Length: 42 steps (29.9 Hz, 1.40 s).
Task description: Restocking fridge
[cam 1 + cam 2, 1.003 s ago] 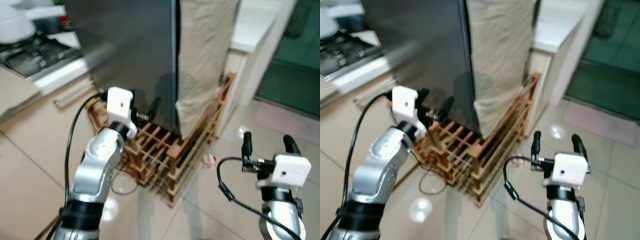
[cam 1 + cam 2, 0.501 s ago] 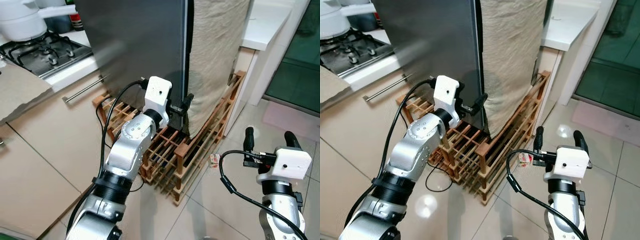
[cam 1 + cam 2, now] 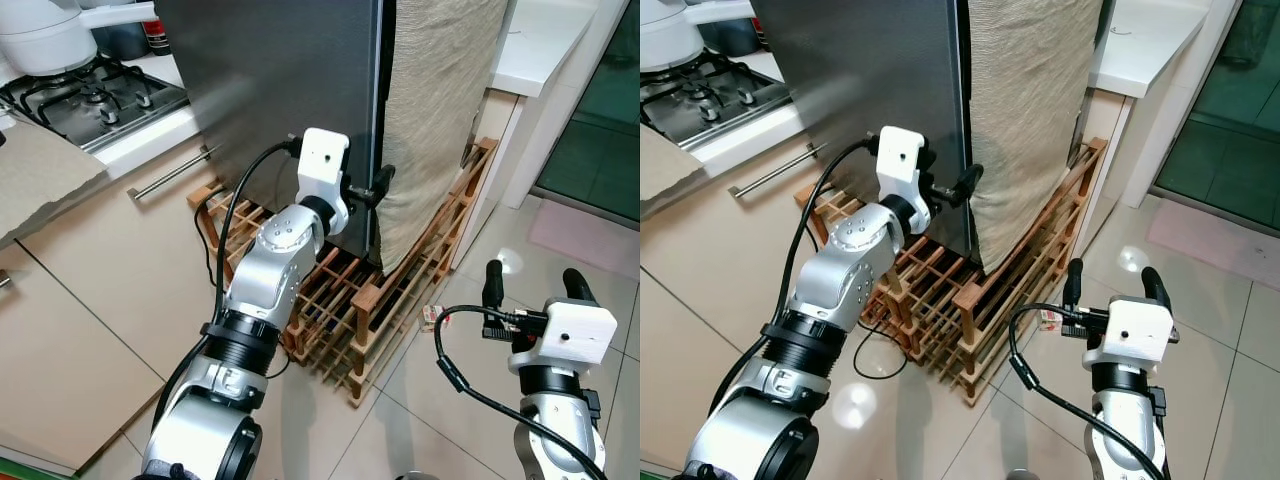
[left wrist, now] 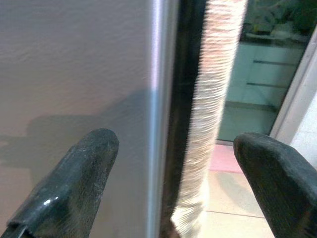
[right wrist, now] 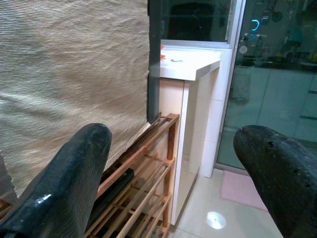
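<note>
Tall dark-grey steel fridge [image 3: 280,90]: recorded standing shut on a low slatted wooden rack [image 3: 330,300], between the kitchen units and a white worktop [image 3: 540,40]. Its right side was seen draped in a beige woven cloth [image 3: 440,110].

Pale tiled floor [image 3: 440,420]: a small red-and-white packet [image 3: 432,318] was noted lying on it just beside the rack.

Gas hob [image 3: 90,95]: set in the worktop on the robot's left, with a white pot [image 3: 45,35] standing on it.

Left gripper [image 3: 366,190]: raised to the fridge's right front edge, the jaws spread wide and holding nothing, straddling the bright door edge and the dark gap beside it.

Right gripper [image 3: 533,285]: held high over the floor, well apart from the fridge, the jaws wide open and empty.

Step judged: door opening. One finger would best be slid into the gap, behind the door edge and clear of the cloth, before any outward pull is made.
</note>
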Available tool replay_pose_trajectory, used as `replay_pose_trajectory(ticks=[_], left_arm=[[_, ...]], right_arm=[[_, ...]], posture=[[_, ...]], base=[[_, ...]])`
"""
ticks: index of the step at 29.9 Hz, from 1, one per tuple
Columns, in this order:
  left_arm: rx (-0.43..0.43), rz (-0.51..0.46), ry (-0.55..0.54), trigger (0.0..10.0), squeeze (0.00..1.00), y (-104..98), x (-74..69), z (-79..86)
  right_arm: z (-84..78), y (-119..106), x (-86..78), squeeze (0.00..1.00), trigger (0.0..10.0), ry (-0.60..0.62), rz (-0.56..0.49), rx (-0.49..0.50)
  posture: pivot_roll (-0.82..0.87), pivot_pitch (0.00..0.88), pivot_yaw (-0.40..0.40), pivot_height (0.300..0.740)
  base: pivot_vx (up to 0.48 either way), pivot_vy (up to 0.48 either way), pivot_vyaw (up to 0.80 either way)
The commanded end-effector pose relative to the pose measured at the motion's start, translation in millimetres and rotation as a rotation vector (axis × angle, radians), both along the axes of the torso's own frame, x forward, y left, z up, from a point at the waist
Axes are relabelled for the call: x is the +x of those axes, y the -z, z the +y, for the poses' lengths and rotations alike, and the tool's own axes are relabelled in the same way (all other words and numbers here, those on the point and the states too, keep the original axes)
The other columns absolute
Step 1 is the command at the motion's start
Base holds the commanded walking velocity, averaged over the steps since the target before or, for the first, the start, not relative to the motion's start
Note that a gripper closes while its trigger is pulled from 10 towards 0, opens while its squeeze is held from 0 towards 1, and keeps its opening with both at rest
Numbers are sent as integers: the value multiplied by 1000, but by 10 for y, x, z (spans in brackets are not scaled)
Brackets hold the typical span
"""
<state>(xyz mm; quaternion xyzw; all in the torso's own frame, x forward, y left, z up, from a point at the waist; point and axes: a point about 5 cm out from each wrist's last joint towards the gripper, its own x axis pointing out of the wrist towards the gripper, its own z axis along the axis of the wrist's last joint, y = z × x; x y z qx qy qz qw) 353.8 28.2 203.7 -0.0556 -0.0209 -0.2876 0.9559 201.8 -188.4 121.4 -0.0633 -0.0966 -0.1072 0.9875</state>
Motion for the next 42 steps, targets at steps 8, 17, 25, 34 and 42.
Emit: replay_pose_trajectory(ticks=[8, 17, 25, 34, 42], left_arm=[[-18, -1, 80, 10000, 0, -125, -1, -248], [-35, 18, 114, 10000, 0, -139, -29, -344], [37, 93, 38, 10000, 0, -39, 23, -523], [-57, 167, 359, 10000, 0, -67, -232, -840], [-154, 131, 541, 10000, 0, -285, -386, -938]], right_arm=[[9, 56, 17, 0, 10000, 0, 16, 17], [-2, 83, 12, 0, 10000, 2, 25, 14], [-13, 102, 42, 0, 10000, 2, 30, 20], [-66, 81, 67, 0, 10000, 20, 14, 35], [-112, 98, 76, 0, 10000, 28, 23, 39]], posture=[[-156, 49, 124, 740], [-161, 52, 125, 740], [-161, 48, 126, 740], [-168, 48, 123, 740], [-169, 44, 119, 740]], base=[[0, 0, 0], [0, 0, 0], [0, 0, 0], [0, 0, 0], [0, 0, 0]])
